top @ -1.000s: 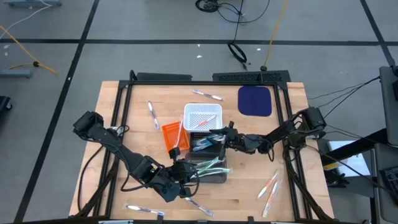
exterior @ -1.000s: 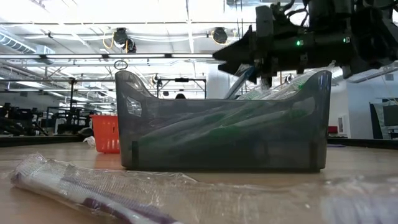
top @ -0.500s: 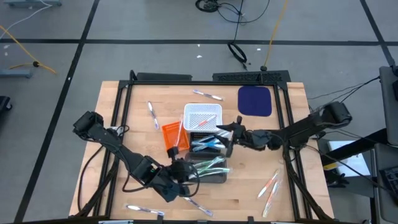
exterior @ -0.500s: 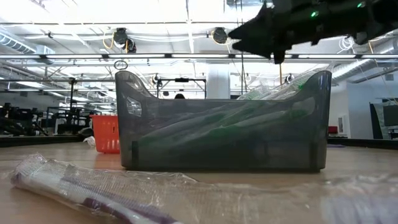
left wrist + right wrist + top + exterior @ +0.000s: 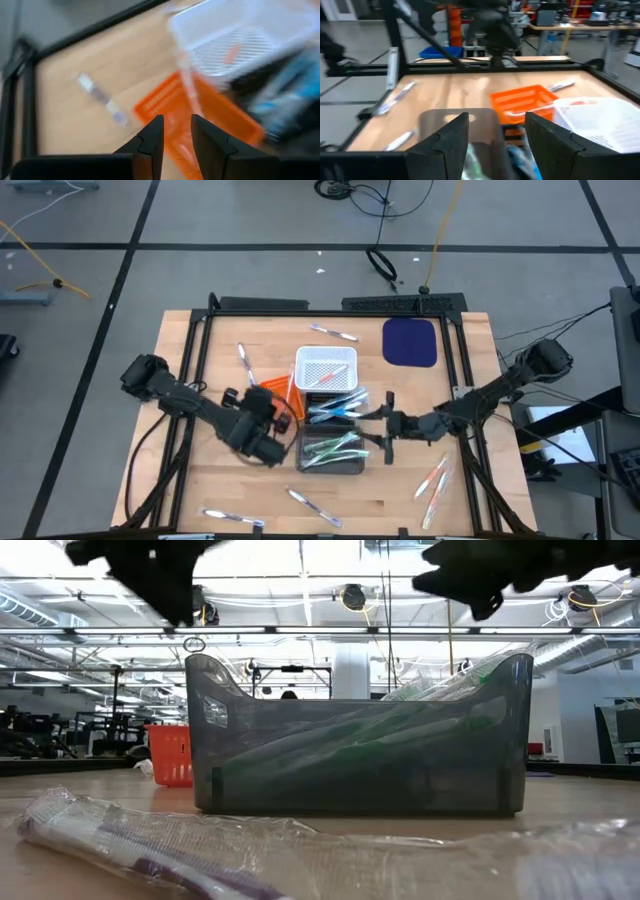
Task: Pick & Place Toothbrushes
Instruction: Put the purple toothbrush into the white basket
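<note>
Right gripper point(image 5: 386, 427) sits just off the right side of the dark grey bin point(image 5: 333, 465), fingers point(image 5: 451, 137) part open, nothing between them. Left gripper point(image 5: 268, 442) sits off the bin's left side, just beside the orange basket point(image 5: 272, 398); its fingers point(image 5: 152, 138) stand a narrow gap apart, nothing held. Four containers grouped mid-table: white mesh basket point(image 5: 326, 361) at the far side, orange basket to its left, black basket in front of the white one, dark grey bin nearest the front edge. Black basket and bin hold one bunch of wrapped toothbrushes each: blue-accented bunch point(image 5: 335, 409) in the black basket, green-accented bunch point(image 5: 334, 447) in the bin, long axes roughly left-right, right ends tilted slightly toward the far edge; exact count in each bunch cannot be told. One pale toothbrush point(image 5: 289, 390) leans across the orange basket, long axis running near-to-far. White basket shows an orange-tinted item inside, too small to identify. Loose toothbrushes on the table, six counted: one purple-accented point(image 5: 244, 363) left of the white basket, one point(image 5: 334, 332) beyond it, two orange-accented point(image 5: 434, 480) near the right front, lying diagonally side by side, one point(image 5: 312, 506) in front of the bin, one point(image 5: 231, 518) at the left front edge. Dark blue pad point(image 5: 410, 341) lies at the far right.
</note>
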`<state>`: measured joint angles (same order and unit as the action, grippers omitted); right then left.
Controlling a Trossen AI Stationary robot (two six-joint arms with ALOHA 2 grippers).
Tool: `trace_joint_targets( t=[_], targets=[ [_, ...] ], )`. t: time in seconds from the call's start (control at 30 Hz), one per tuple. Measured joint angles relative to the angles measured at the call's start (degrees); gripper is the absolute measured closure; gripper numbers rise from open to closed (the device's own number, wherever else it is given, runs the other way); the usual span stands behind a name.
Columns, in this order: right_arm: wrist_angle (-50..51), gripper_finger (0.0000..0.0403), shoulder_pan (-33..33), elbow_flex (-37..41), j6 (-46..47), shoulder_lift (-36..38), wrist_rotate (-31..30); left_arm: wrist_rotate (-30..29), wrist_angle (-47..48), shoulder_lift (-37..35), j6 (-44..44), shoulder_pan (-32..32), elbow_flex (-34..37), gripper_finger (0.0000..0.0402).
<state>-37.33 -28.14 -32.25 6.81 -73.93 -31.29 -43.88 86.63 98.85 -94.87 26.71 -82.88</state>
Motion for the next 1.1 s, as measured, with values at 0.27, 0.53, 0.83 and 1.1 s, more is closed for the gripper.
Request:
trace_joint_targets(
  t=[0.27,0.53,0.83,1.1],
  targets=[
    [-1.2,0.0218,-6.6,0.0,0.0,0.0,-0.1,10.4,0.7,-2.5,2.1,-10.7,5.4,0.0302],
    [-1.7,0.0218,-10.1,0.0,-0.5,0.0,-0.2,17.0,-9.4,-11.9,10.1,-21.8,17.1,0.0303],
    [-2.3,0.0218,-10.2,0.0,-1.7,0.0,-0.4,22.5,-27.4,-21.2,14.2,-31.8,31.1,0.0302],
    [-2.3,0.0222,-10.2,0.0,-2.2,0.0,-1.9,30.4,-39.7,-21.1,16.0,-37.8,38.6,0.0302]
  ],
)
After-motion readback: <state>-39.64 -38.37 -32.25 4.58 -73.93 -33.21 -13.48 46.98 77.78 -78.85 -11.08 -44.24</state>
